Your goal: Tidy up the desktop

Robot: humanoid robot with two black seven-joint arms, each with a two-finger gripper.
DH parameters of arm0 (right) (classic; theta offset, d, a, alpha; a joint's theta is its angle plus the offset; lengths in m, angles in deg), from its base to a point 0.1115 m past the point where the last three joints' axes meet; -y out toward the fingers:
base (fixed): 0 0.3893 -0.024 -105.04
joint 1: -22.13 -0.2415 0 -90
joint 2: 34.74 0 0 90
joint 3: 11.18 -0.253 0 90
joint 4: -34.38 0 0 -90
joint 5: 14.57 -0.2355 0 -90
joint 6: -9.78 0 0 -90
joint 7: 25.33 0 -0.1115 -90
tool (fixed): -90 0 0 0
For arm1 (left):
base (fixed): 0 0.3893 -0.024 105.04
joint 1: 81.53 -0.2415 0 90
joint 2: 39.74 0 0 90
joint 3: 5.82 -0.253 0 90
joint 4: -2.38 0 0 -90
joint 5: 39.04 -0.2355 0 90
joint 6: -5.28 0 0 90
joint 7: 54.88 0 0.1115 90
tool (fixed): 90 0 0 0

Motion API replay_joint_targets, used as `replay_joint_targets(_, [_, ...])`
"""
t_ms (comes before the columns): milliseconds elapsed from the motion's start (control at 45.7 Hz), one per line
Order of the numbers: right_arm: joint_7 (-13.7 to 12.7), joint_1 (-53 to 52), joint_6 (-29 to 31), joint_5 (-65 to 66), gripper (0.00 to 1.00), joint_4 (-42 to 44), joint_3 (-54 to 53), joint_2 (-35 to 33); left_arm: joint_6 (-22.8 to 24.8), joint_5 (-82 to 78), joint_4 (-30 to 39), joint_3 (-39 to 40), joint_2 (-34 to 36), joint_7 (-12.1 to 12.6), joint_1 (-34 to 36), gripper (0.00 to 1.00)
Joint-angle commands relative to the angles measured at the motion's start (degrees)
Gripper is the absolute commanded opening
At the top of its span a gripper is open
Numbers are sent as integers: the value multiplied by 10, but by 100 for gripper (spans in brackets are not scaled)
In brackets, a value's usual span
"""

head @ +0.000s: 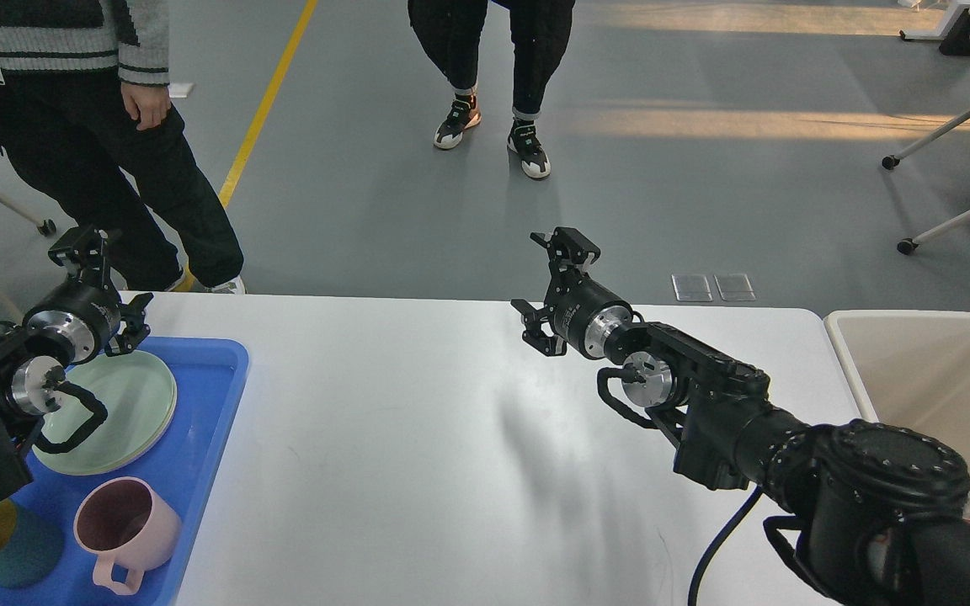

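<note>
Left tool (100, 286): held above the far left corner of the surface, over the back edge of the blue tray (211, 396); fingers spread, nothing between them; released. Risk, as I judge it: the arm body hangs low over the pale green plates (127, 404); a careless descent or sweep could knock the stack or drag the tray toward the surface edge.

Tray contents: green plates at the back; pink mug (123, 526) at the front, upright, handle toward the camera; a teal cup with yellow inside (1, 543) at the front left, partly hidden by the arm. Mug and cup stand close together; a bump to one could tip the other.

The desktop (451, 438): the wide white surface across the middle of view, bare between tray and bin; no loose item visible on it.

Right tool (551, 290): raised over the far middle of the surface; fingers apart, empty; released. Its cable loops near the wrist; possible snag on a twist.

Cream bin (843, 353): just beside the right end; the right elbow passes close to its wall; a swing could strike it.

People stand near the far edge; reach toward them is a hazard.
</note>
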Motion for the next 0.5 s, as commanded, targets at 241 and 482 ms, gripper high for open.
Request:
replay_joint_targets(241, [-1, 8, 2, 1, 100, -9, 0, 0, 0, 0, 0, 0, 0, 0, -1, 96])
replay_joint_targets(482, [0, 8, 2, 1, 100, -9, 0, 0, -1, 0, 0, 0, 0, 0, -1, 96])
